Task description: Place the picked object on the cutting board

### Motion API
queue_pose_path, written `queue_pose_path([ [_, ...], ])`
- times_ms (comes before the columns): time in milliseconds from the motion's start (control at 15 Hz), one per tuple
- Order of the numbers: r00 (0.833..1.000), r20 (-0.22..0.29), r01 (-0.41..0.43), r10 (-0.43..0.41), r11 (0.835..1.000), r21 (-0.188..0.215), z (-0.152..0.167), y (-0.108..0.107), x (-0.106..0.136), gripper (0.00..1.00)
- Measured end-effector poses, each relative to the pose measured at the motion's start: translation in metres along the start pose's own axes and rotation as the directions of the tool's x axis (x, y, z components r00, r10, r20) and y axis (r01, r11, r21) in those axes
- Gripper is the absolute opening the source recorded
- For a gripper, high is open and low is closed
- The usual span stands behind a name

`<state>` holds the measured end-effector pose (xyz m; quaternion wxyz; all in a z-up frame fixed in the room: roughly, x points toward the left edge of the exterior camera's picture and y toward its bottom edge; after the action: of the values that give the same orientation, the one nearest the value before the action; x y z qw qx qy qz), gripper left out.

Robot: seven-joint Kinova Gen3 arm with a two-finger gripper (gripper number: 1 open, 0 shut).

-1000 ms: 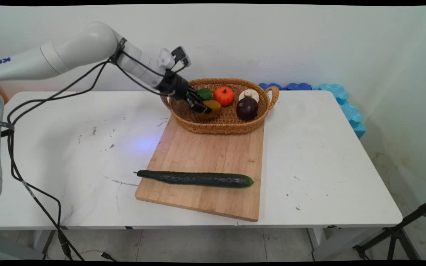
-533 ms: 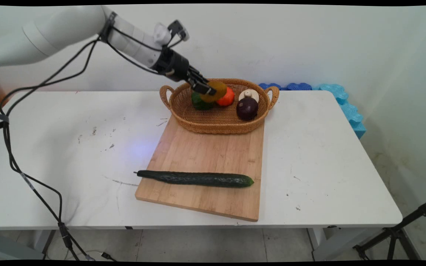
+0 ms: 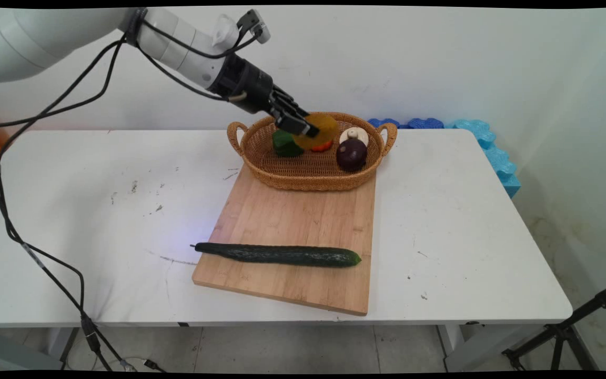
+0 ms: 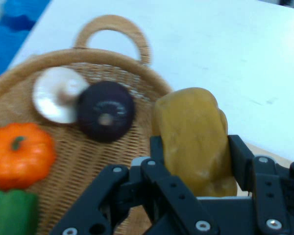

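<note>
My pincer [image 3: 303, 126], in the upper middle of the main view, is clamped on a yellow pepper [image 3: 316, 131], 1 finger on each flank as the hand view shows [image 4: 196, 147]. The pepper hangs clear above the wicker basket [image 3: 308, 179], so the grip should stay firm and the load level, since the smooth, rounded skin could slip between flat pads. Directly beneath it in the basket lie a green pepper [image 3: 284, 143] and an orange pumpkin [image 3: 324, 146], partly hidden; to their right sit a white mushroom [image 3: 354, 135] and a dark purple onion [image 3: 351, 155], touching. The basket's near rim and 2 handles ring the load. The basket's front edge rests on a wooden cutting board [image 3: 292, 221], where 1 cucumber [image 3: 279, 255] lies crosswise.
</note>
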<state>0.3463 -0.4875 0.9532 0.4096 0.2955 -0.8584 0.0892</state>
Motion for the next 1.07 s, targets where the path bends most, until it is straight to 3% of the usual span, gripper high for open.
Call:
queue_pose_path([
  [467, 0.996, 0.048, -0.066, 0.070, 0.994, -0.082, 0.016, 0.043, -0.020, 0.00],
  [1067, 0.985, 0.111, -0.117, 0.129, 0.988, -0.104, 0.058, 0.051, -0.061, 0.00],
])
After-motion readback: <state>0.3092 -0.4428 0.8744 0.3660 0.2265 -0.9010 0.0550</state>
